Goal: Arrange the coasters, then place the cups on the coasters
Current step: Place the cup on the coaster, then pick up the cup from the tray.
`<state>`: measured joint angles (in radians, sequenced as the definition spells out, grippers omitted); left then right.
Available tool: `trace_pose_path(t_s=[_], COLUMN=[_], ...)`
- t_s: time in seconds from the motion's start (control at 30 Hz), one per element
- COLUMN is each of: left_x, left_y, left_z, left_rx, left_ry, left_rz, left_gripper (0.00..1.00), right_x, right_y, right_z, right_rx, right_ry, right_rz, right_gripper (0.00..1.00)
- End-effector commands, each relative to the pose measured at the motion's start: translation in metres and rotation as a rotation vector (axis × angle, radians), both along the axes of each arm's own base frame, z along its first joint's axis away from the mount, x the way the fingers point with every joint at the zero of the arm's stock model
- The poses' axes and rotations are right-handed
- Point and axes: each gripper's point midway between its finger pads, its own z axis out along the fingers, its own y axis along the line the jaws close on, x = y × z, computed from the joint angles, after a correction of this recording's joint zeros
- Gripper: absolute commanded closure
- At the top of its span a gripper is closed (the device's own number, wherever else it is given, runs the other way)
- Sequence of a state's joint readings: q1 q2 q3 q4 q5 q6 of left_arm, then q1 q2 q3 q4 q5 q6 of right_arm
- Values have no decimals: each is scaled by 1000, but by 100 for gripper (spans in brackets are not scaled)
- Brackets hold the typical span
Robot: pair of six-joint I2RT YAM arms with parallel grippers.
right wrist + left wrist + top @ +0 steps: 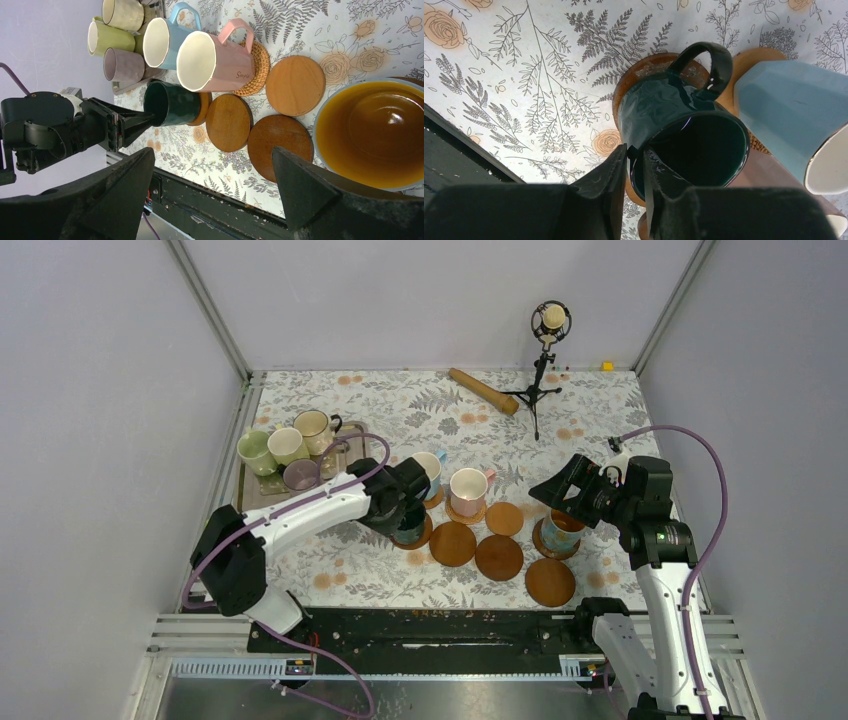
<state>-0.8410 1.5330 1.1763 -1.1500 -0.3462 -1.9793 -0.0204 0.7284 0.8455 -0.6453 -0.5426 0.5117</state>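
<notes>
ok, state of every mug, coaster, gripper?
dark green mug: upright on a coaster
blue mug: upright on a coaster
pink mug: upright on woven coaster
light blue mug: upright on a coaster
four tray mugs: upright, no coasters
four bare coasters: flat, empty
left gripper: astride dark green mug's rim, grip unclear
right gripper: open above blue mug

**One word on the pink mug**

The only writing that could be read was a single small word in thin dark script on the side of the pink mug [220, 60], low on the wall near its base. It looked like "Smile", though the letters were too small to be sure. It showed in the right wrist view alone; from above, the mug was too small to show any lettering.
</notes>
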Motion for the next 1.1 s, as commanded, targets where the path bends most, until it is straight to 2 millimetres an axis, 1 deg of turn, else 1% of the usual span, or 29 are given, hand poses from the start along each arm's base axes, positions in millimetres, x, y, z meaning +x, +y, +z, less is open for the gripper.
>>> trace_pose_path(t_s=[0.0, 0.17, 0.23, 0.37, 0.4, 0.47, 0.6, 0.7, 0.77, 0.8, 0.83, 0.87, 0.9, 0.97, 1.03, 1.07], left_x=[11, 10, 12, 22, 25, 29, 41, 58, 74, 81, 86, 90, 94, 97, 102, 106], left_y=[-10, -16, -20, -27, -26, -17, 21, 44, 55, 66, 79, 99, 129, 173, 206, 219], left_z=[18, 24, 33, 68, 77, 93, 124, 147, 157, 153, 153, 149, 144, 135, 128, 128], left_rx=[-34, -63, -82, -117, -117, -83, 51, 131, 173, 202, 227, 254, 287, 339, 388, 396], left_ry=[-58, -50, -65, -152, -178, -228, -365, -511, -587, -601, -611, -600, -573, -510, -448, -428], left_rz=[-3, -25, -50, -112, -127, -149, -142, -185, -289, -319, -324, -286, -207, -107, -68, -58], left_gripper=[79, 68, 62, 47, 44, 42, 41, 41, 41, 41, 41, 41, 42, 43, 44, 44], right_x=[-3, -3, -3, -3, -3, -3, -4, -5, -5, -5, -5, -6, -6, -6, -6, -6], right_y=[3, 3, 3, 3, 3, 3, 4, 5, 5, 5, 5, 5, 5, 5, 5, 5], right_z=[5, 3, 2, 4, 4, 4, 5, 5, 5, 5, 6, 5, 6, 5, 3, 2], right_rx=[-1, -5, -4, -6, -7, -7, -4, 0, 1, 4, 3, 3, 2, 0, 1, 1], right_ry=[-28, -23, -21, -30, -30, -33, -35, -34, -35, -33, -35, -34, -38, -36, -33, -31], right_rz=[33, 30, 30, 36, 36, 39, 43, 44, 45, 47, 48, 47, 46, 43, 45, 44], right_gripper=[5, 5, 5, 4, 4, 4, 4, 4, 4, 4, 4, 4, 4, 4, 4, 4])
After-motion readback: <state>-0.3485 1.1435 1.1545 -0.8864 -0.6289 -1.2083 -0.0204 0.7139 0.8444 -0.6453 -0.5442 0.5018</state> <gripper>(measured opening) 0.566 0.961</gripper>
